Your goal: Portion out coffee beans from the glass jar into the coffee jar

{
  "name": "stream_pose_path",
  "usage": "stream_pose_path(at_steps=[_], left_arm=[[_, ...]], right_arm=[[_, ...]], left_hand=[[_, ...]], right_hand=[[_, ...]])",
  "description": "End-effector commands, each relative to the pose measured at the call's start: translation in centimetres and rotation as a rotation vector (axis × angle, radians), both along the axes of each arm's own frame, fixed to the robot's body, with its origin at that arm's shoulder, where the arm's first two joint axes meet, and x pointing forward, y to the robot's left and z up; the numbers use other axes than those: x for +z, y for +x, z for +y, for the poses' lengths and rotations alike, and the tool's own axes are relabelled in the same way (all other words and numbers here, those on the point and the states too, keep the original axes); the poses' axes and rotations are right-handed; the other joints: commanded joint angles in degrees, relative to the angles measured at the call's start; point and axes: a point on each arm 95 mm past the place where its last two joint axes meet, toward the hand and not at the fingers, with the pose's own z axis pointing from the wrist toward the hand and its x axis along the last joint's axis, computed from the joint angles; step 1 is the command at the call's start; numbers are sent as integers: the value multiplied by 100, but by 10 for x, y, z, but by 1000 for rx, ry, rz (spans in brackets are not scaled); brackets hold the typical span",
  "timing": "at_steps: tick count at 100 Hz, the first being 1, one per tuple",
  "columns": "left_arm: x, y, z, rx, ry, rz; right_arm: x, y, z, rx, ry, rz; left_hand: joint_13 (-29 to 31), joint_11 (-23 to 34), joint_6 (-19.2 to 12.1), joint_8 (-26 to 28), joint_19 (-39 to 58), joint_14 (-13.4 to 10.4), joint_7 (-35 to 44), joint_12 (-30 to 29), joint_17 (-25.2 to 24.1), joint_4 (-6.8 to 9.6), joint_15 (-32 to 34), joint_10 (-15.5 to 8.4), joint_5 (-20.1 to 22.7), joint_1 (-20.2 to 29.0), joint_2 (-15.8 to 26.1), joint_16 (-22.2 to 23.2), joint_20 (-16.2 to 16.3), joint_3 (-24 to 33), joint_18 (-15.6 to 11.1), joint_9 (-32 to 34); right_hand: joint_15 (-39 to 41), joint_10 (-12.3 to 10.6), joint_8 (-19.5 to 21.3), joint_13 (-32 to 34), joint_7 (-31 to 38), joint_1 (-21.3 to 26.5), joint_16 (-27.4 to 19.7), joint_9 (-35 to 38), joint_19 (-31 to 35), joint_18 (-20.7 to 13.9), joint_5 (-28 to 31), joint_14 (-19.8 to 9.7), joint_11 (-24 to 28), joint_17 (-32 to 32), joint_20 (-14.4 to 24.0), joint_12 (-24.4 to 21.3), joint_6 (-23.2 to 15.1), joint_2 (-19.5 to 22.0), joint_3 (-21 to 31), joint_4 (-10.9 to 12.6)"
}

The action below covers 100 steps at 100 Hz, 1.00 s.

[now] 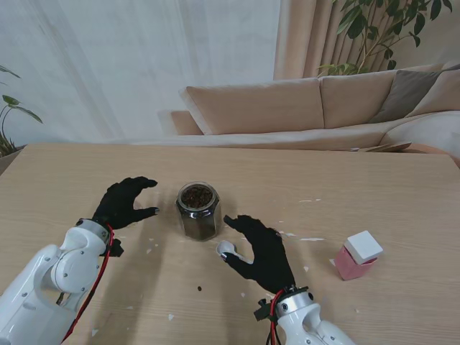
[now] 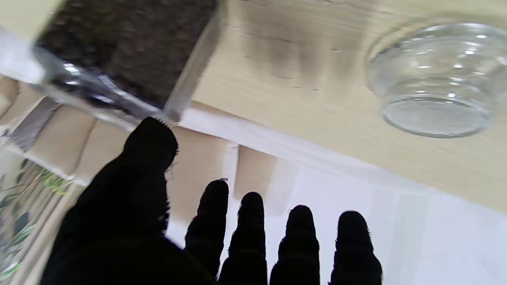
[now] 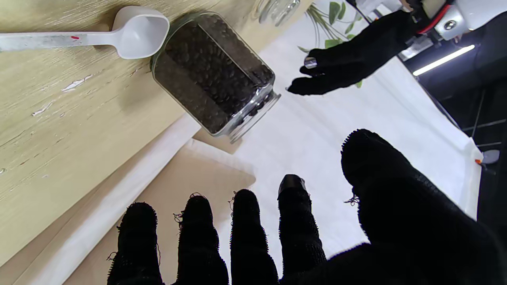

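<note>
Stand view shows you the glass jar (image 1: 198,210) of beans standing open on the bench (image 1: 374,187) between your two empty, spread robot hands, left (image 1: 126,203) and right (image 1: 262,250), probably so the white scoop (image 1: 228,250) under the right one can dip in.

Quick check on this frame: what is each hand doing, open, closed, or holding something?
Left hand: open, fingers spread, holding nothing, beside the glass jar.
Right hand: open, holding nothing; the white scoop lies on the table by it.
</note>
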Motion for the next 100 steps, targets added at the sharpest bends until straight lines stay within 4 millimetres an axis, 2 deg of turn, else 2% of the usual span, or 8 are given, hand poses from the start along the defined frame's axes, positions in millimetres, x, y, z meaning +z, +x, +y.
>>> stream_pose_path(at_steps=[1, 26, 37, 56, 68, 88, 91, 100], left_arm=[[-5, 5, 6, 8, 33, 27], [-30, 22, 34, 140, 138, 79], [-37, 28, 43, 181, 168, 105], [-45, 32, 55, 185, 245, 132], [-48, 33, 58, 175, 266, 148], [-54, 35, 57, 175, 289, 168], [-55, 35, 57, 176, 293, 169], [-59, 37, 56, 179, 298, 171]], right_arm=[[0, -6, 4, 10, 10, 7], [6, -11, 6, 7, 20, -23], [7, -12, 7, 10, 18, -27], [7, -14, 9, 17, 19, -32], [8, -14, 9, 18, 23, -34], [7, -14, 11, 27, 23, -37], [7, -14, 11, 27, 24, -36], [7, -14, 11, 28, 27, -34]], left_hand=[[-39, 39, -122, 50, 58, -151, 74, 64, 29, 141, 20, -192, -183, 108, 276, 109, 190, -89, -120, -144], [-27, 50, -128, 125, 102, -150, 157, 91, 75, 149, 10, -207, -199, 180, 257, 149, 290, -72, -131, -184], [7, 65, -439, 198, 115, -149, 263, 105, 108, 161, 18, -244, -91, 321, 150, 168, 332, -9, -148, -176], [189, 248, -978, 465, 234, -162, 485, 285, 360, 91, 160, -660, -241, 319, -281, 325, 569, 641, -180, -170], [381, 333, -1026, 519, 393, -94, 518, 345, 596, 72, 333, -860, -293, 335, -351, 417, 728, 803, -119, -50], [528, 572, -847, 593, 1798, -94, 622, 543, 715, 57, 1246, -990, -326, 373, -412, 1091, 1581, 1035, -188, 93], [531, 610, -829, 603, 2027, -103, 647, 576, 674, 58, 1355, -1034, -315, 396, -414, 1143, 1588, 1057, -204, 123], [502, 709, -752, 656, 3148, -139, 769, 667, 445, 66, 1817, -1089, -282, 497, -396, 1239, 1151, 1150, -313, 181]], right_hand=[[-47, -167, -56, -30, 96, 85, 60, 123, 69, -53, -96, -129, -35, -21, -32, -11, -141, 92, -112, -58], [-48, -162, -41, 12, 144, 121, 88, 157, 123, -46, -53, -116, -16, 33, 41, -2, -125, 96, -116, -17], [-51, -169, -35, 16, 161, 120, 95, 151, 150, -31, -36, -113, -17, 71, 78, -1, -120, 97, -111, -6], [-51, -170, -28, 29, 178, 126, 102, 149, 190, -11, -24, -109, -20, 108, 141, -2, -116, 95, -102, 3], [-56, -161, -21, 22, 190, 134, 104, 135, 213, -9, -14, -109, -21, 122, 185, -1, -108, 89, -95, 7], [-57, -162, -9, 23, 207, 123, 106, 125, 238, 0, -2, -118, -18, 148, 242, 0, -104, 94, -85, 11], [-57, -161, -6, 23, 212, 124, 106, 129, 240, -5, 4, -111, -16, 148, 251, 1, -107, 91, -83, 12], [-59, -168, 0, 17, 219, 120, 106, 126, 247, 3, 11, -115, -15, 153, 273, 2, -101, 92, -80, 12]])
